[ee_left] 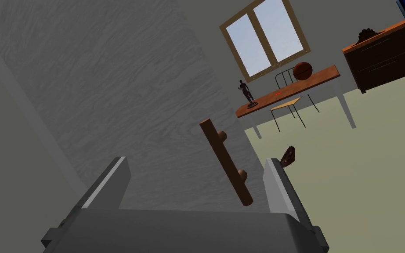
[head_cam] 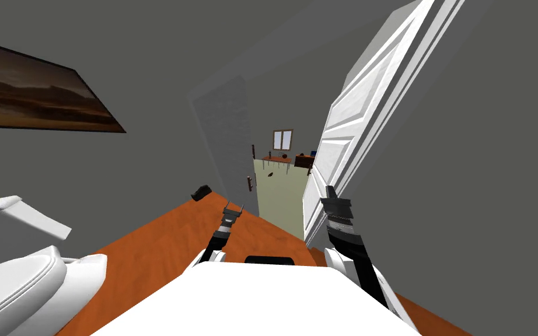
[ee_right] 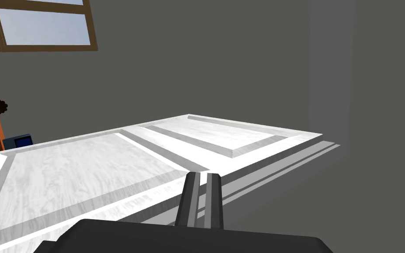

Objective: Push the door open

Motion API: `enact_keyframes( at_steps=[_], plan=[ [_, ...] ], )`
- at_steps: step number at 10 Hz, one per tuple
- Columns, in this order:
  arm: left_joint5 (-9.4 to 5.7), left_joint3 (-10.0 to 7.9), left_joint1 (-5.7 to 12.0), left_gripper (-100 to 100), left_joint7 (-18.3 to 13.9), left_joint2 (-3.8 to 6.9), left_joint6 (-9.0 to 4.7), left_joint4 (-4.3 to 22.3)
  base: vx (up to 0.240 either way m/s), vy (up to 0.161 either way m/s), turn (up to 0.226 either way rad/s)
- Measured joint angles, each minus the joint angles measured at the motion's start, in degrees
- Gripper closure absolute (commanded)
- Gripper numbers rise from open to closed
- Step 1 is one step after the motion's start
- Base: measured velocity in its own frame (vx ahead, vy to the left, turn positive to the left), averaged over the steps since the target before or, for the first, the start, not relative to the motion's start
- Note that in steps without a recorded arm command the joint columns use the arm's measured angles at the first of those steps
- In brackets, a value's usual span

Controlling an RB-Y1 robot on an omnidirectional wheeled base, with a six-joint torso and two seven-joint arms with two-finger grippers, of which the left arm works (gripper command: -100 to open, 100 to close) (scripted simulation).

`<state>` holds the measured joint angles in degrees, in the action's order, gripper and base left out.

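One white door (head_cam: 373, 111) stands open over orange floor (head_cam: 163, 239).

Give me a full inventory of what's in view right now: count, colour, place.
panelled door: 1, white, standing open, right of the opening
plain door: 1, grey, left of the opening, with brown bar handle
framed picture: 1, brown, left wall
window: 1, brown frame, far room
table: 1, brown top, under window, carrying ball and figurine
chair: 1, tan seat, at table
dresser: 1, dark brown, beside table
left gripper: open, facing the bar handle
right gripper: shut, by the panelled door
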<state>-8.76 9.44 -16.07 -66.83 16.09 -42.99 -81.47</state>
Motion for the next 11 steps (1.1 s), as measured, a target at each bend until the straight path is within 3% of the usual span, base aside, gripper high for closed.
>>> enact_keyframes(
  at_steps=[11],
  plan=[
    [-3.2, 2.12, 2.32, -100, -14.07, 3.21, -3.92, 13.0, 0.068, 0.069, -0.141]
  ],
)
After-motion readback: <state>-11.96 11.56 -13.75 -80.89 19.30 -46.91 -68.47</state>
